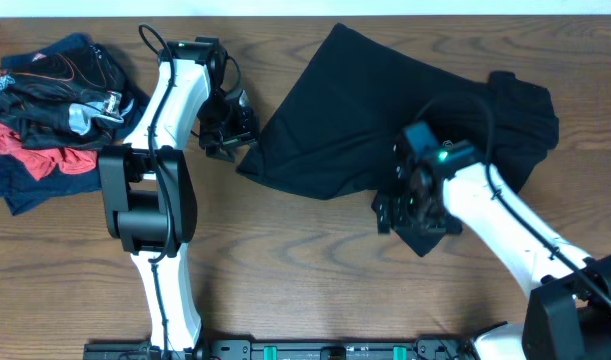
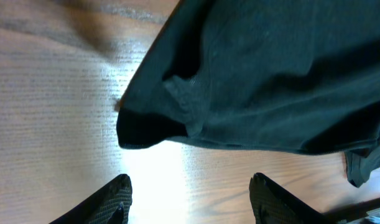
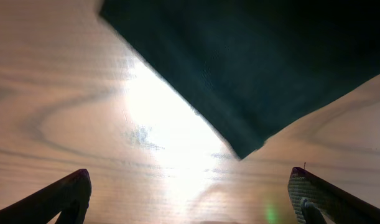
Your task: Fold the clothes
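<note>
black T-shirt (image 1: 355,110): lies rumpled and partly doubled over on the worktop (image 1: 305,290), right of centre and towards the far edge; runs from a pointed corner on the left to a bunched mass at the far right.
pile of clothes (image 1: 50,120): sits heaped at the far left of the worktop, well apart from the black T-shirt (black, red and navy pieces tangled together, some white showing).
left end effector (image 1: 225,128): hovers just beside the left corner of the black T-shirt; released, jaws spread, grasping nothing.
left wrist view: shows both dark fingers (image 2: 112,200) at the bottom edge with bare wood between them; shows the hemmed corner of the cloth just beyond the tips, apart from them (a small crease near the hem).
right end effector (image 1: 407,208): hangs at the lower corner of the black T-shirt; released too, jaws wide, grasping nothing.
right wrist view: shows the fingers (image 3: 65,196) far apart at the lower corners, glare on the wood between; shows a pointed fabric corner ahead of the tips, touching neither.
contact seen from overhead: cannot tell (dark on dark).
</note>
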